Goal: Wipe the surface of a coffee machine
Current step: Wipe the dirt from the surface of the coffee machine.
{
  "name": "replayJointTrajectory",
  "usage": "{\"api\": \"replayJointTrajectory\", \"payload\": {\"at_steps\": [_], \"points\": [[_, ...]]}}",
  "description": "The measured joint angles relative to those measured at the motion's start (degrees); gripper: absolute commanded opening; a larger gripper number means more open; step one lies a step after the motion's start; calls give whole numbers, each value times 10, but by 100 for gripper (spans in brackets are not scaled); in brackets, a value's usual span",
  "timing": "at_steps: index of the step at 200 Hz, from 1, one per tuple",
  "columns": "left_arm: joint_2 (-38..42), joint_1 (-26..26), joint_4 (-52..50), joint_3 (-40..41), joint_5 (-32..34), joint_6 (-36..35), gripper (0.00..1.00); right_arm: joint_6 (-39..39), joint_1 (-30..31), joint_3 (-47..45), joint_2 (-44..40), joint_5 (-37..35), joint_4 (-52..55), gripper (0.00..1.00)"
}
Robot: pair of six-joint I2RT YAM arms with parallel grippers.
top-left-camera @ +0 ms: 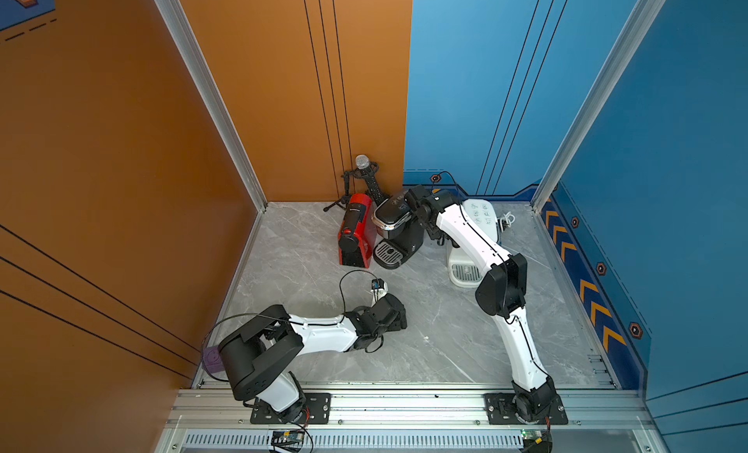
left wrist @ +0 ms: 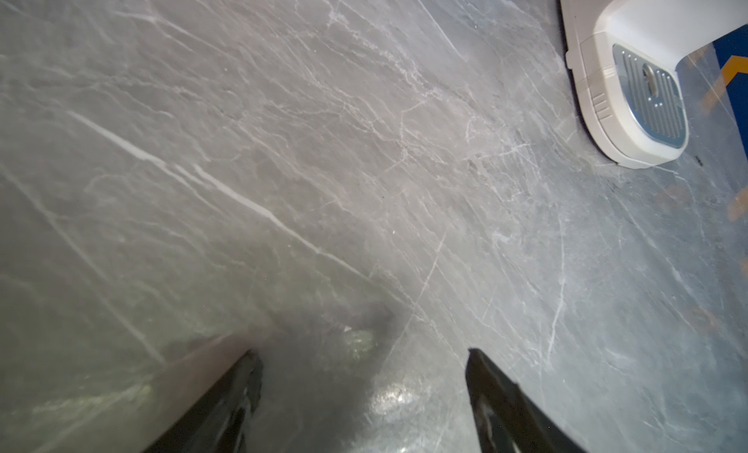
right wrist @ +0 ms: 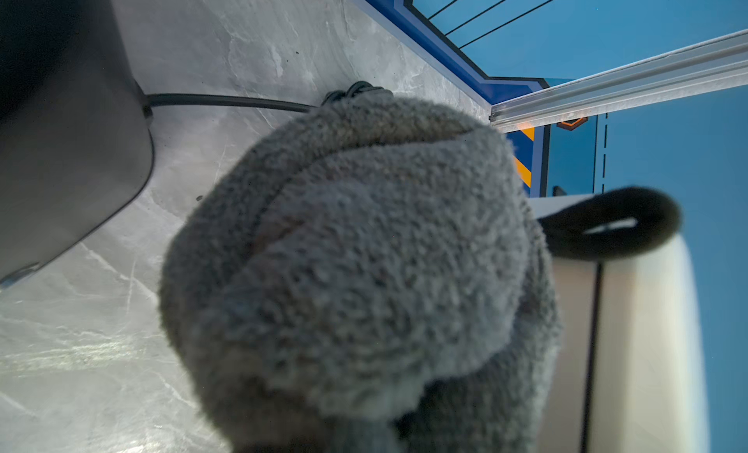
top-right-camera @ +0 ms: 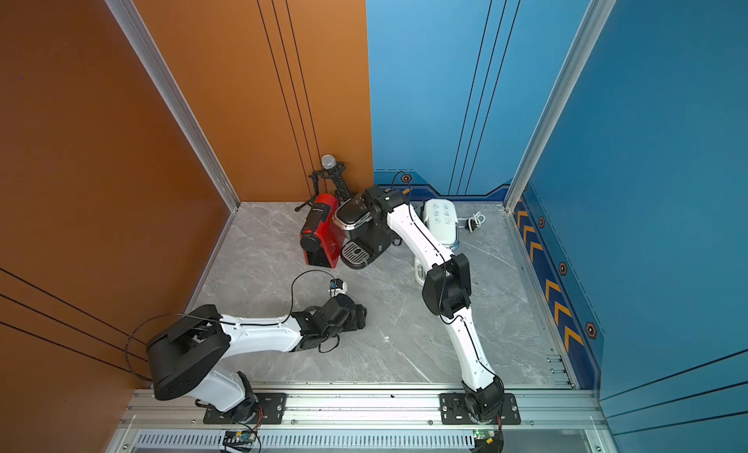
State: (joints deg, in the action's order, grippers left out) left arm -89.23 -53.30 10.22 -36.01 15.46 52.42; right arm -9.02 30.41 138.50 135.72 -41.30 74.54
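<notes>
My right fingers clench the grey cloth [right wrist: 364,269] between the black coffee machine [top-left-camera: 390,217] and the white coffee machine [top-left-camera: 481,217]. My left fingers [left wrist: 226,406] hang released above the surface [left wrist: 283,167].

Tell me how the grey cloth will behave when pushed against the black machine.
The cloth looks fluffy and bunched in soft folds, so it will probably flop and squash rather than push stiffly. Its fuzzy pile likely drags rather than slips. It seems light for its bulk.

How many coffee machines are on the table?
3. A red one at the back, a black one beside it, and a white one partly behind the right arm.
</notes>
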Motion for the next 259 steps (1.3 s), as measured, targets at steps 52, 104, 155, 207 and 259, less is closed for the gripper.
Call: {"api": "replayJointTrajectory", "payload": {"at_steps": [52,104,155,207,259], "points": [[5,0,4,5,0,2,81,-13,-14,-57,29,10,-54,7],[10,0,5,10,0,2,80,-20,-2,-226,44,32,-117,7],[9,0,5,10,0,2,81,-33,1,-291,11,21,-157,6],[4,0,7,8,0,2,81,-28,-1,-313,-51,27,-171,7],[-15,-7,9,-12,0,2,80,-19,-1,-280,-162,14,-168,7]]}}
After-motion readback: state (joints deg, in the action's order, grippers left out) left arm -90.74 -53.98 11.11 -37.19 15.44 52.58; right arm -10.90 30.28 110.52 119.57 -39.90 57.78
